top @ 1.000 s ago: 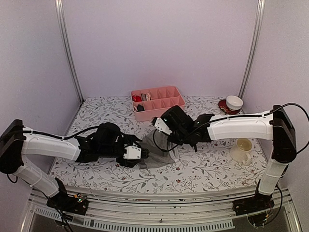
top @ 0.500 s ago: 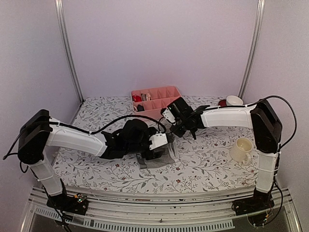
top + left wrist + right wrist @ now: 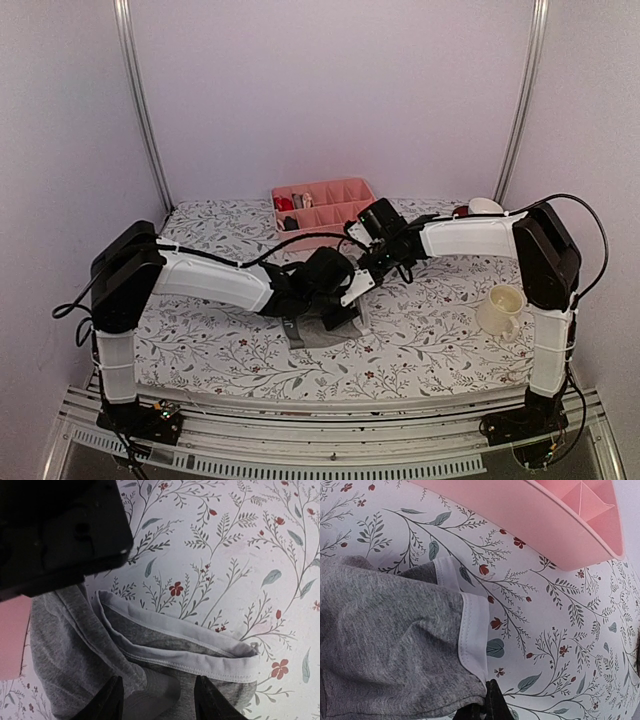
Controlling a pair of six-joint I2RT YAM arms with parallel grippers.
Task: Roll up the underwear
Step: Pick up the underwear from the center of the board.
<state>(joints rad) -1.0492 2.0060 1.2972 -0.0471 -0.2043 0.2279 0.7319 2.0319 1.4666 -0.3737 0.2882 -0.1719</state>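
1. Lilac walls close round a flower-printed table (image 3: 440,340), where two white robot arms reach inward and meet over the grey briefs (image 3: 312,336). These lie crumpled near the middle, just in front of a pink tray (image 3: 310,238); a cream mug (image 3: 500,308) stands well apart at the right.
2. At the garment's edge, the right end effector (image 3: 486,707) is pinched tight, with grey cloth and the corner of the pale waistband (image 3: 471,630) gathered at its tips.
3. Opposite, the left end effector (image 3: 160,702) straddles a hump of grey cloth below the waistband, its fingers (image 3: 112,700) standing part-way apart. Whether they have bitten into the fabric cannot be told.
4. The briefs look light and limp, likely to sag, fold and slide on the cloth-covered table rather than hold any shape.
5. The stitched waistband appears the firmest part, so its edge and corners seem the surest places to take hold. A pinch in mid-cloth may lift one layer only.
6. No roll is yet formed; the garment probably needs flattening first.
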